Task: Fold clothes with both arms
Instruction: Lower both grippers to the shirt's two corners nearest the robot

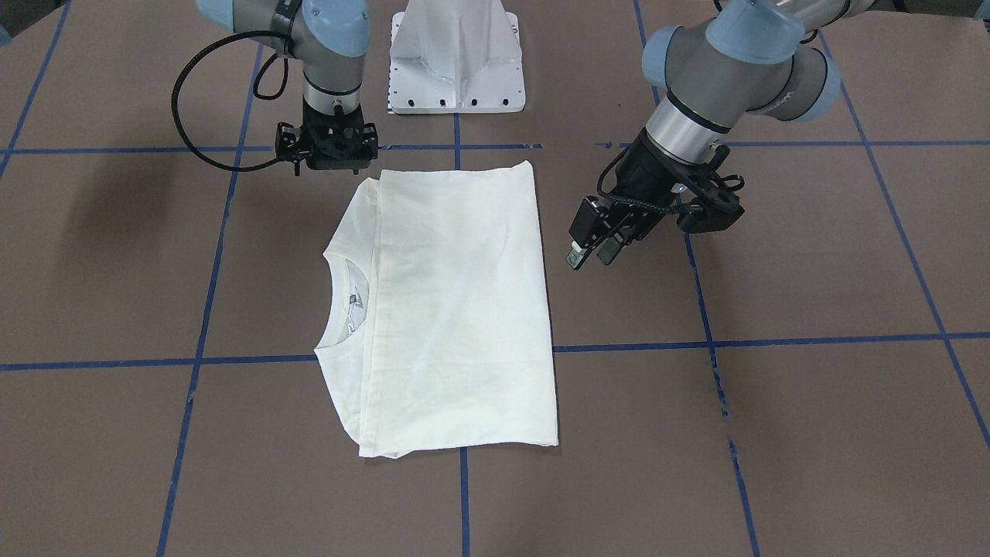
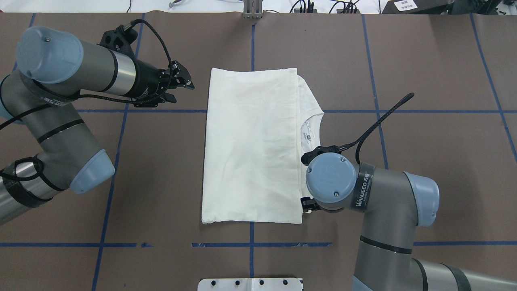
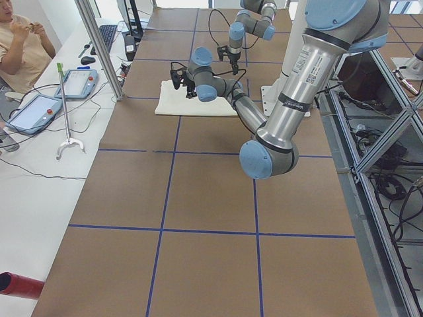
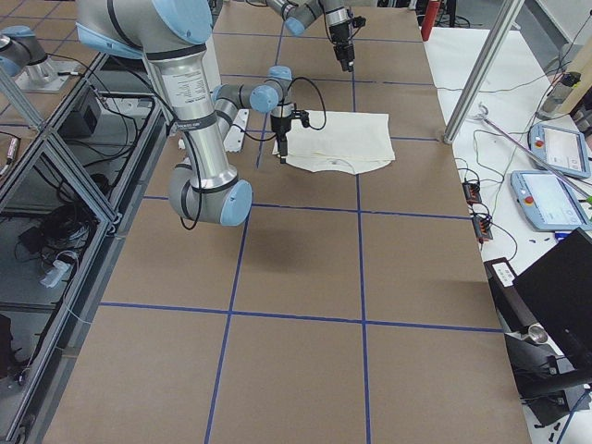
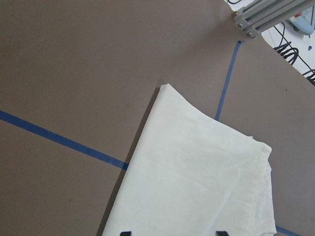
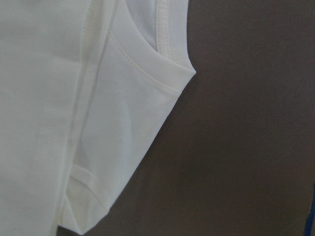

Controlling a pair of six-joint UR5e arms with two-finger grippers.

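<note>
The clothes are one cream-white shirt (image 1: 456, 309) (image 2: 250, 145), lying flat as a folded rectangle, plain side up. Its ribbed neck (image 1: 348, 298) peeks out on the robot's right side. My left gripper (image 1: 592, 255) (image 2: 183, 93) hovers open beside the shirt's left edge, apart from the cloth. In the left wrist view its fingertips (image 5: 125, 232) stand wide apart over the shirt (image 5: 197, 182). My right gripper (image 1: 334, 155) points straight down at the shirt's near right corner; its fingers are wide open. The right wrist view shows the shoulder and neck rim (image 6: 128, 88).
The white pedestal base (image 1: 456, 62) stands behind the shirt. Blue tape lines (image 1: 232, 362) grid the brown table. At the operators' side are a metal post (image 3: 99, 46), tablets (image 3: 39, 109) and a seated person (image 3: 20, 39).
</note>
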